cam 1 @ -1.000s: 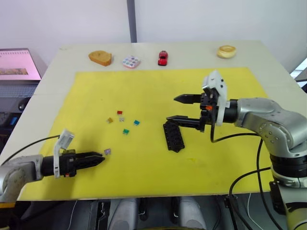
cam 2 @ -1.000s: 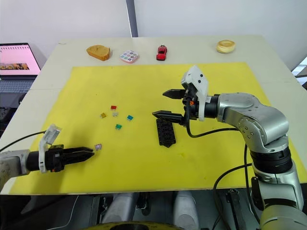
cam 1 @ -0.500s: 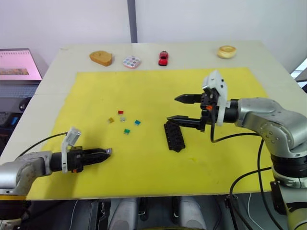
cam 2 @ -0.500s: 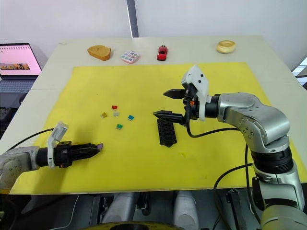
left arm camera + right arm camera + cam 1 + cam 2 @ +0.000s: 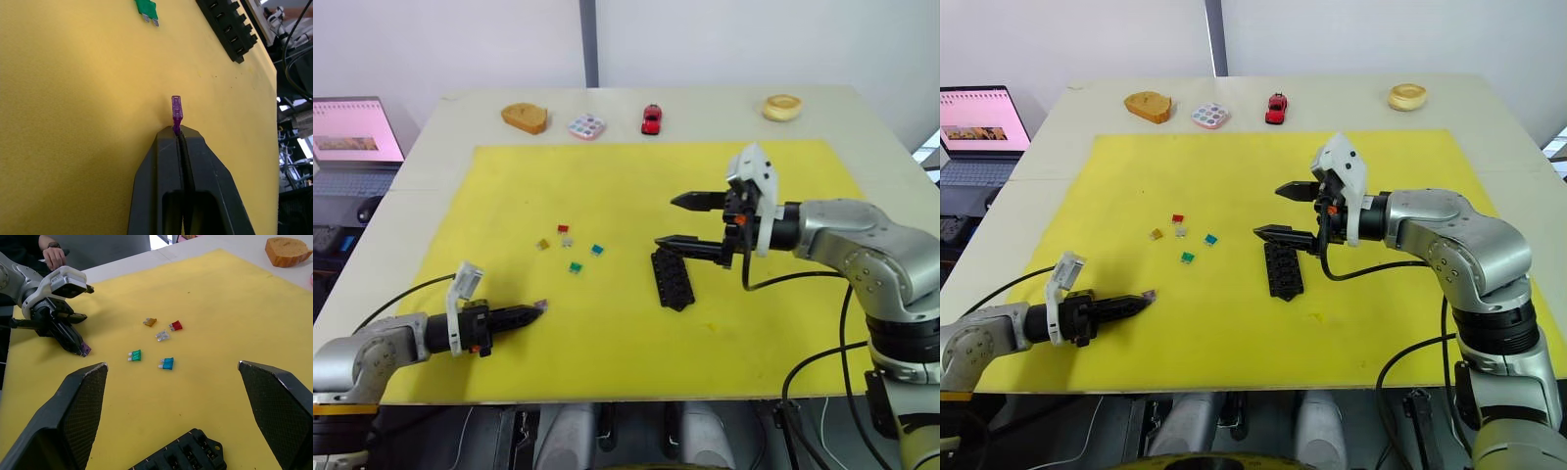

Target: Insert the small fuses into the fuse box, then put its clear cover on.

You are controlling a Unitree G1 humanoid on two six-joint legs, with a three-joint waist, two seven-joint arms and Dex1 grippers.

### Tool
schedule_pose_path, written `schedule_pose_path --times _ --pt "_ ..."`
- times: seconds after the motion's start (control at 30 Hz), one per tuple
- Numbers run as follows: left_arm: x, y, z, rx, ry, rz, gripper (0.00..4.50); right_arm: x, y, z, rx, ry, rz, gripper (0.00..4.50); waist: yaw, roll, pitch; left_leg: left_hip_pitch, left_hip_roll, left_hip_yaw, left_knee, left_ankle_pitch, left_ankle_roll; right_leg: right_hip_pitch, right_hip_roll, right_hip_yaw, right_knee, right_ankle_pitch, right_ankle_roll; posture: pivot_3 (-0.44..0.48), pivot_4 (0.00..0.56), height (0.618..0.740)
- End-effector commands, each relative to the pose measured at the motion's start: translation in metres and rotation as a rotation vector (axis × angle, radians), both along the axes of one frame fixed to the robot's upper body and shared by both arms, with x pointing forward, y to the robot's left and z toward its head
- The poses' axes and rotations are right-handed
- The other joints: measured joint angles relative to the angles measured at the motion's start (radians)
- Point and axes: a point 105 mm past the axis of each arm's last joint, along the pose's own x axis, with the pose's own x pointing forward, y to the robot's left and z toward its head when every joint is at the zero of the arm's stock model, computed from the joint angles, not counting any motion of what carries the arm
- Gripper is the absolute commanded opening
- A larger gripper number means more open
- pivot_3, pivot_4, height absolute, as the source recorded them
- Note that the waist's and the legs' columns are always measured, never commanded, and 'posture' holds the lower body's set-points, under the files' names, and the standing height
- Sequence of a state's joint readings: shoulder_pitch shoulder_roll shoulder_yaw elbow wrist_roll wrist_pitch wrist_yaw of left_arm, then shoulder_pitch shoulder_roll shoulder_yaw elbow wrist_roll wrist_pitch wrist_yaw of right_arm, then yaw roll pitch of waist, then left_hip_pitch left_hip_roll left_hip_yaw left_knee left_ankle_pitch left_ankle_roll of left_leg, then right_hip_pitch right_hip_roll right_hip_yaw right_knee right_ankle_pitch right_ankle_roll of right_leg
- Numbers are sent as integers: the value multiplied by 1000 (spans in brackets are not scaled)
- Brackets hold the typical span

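My left gripper [image 5: 178,131] is shut on the blades of a purple fuse [image 5: 176,108], held at the yellow mat [image 5: 607,186] near its front left [image 5: 541,305]. Further in, red [image 5: 563,228], orange [image 5: 541,244], grey [image 5: 567,240], teal [image 5: 596,250] and green [image 5: 575,266] fuses lie loose in a cluster. The black fuse box [image 5: 671,279] lies mid-mat, slots up. My right gripper [image 5: 668,221] hovers open just behind and above it, with nothing between its fingers [image 5: 83,406]. The clear cover is out of view.
Along the table's far edge sit a slice of bread [image 5: 525,117], a round dotted tray [image 5: 586,126], a red toy car [image 5: 651,118] and a ring-shaped pastry [image 5: 782,106]. A laptop [image 5: 352,132] stands off the table's left. A person's hand [image 5: 54,254] shows beyond the mat.
The purple fuse lay on the mat at my left gripper's tips; now the fingers are shut on it and it has not been lifted. The right arm has not moved.
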State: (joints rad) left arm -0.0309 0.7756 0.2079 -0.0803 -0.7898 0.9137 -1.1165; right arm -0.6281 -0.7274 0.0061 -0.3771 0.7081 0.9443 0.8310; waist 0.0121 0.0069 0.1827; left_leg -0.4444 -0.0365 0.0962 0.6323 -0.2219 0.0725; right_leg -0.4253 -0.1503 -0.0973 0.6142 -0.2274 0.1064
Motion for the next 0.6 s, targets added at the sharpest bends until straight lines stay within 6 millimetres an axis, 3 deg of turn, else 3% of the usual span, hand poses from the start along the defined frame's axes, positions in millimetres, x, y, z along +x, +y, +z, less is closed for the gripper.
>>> schedule_pose_path --times 0.03,0.23,0.43,0.6 --pt "-5 0 -7 -8 41 5 39 0 -1 12 13 -55 0 4500 -1 0 0 0 0 0 0 0 0 0 0 0 0 0 0 0 150 740" --pt "0 1 13 -42 -15 22 39 3 -1 23 64 -51 -8 4500 -2 0 0 0 0 0 0 0 0 0 0 0 0 0 0 0 150 740" --pt "10 -8 69 -63 -185 -50 39 -12 1 44 93 177 163 4500 0 -2 1 -1 0 -1 1 0 0 0 0 0 0 0 0 0 150 740" --pt "16 -32 116 -64 -341 -170 39 -17 18 66 123 165 310 4500 -3 -2 1 -1 0 0 1 0 0 0 0 0 0 0 0 0 150 740"
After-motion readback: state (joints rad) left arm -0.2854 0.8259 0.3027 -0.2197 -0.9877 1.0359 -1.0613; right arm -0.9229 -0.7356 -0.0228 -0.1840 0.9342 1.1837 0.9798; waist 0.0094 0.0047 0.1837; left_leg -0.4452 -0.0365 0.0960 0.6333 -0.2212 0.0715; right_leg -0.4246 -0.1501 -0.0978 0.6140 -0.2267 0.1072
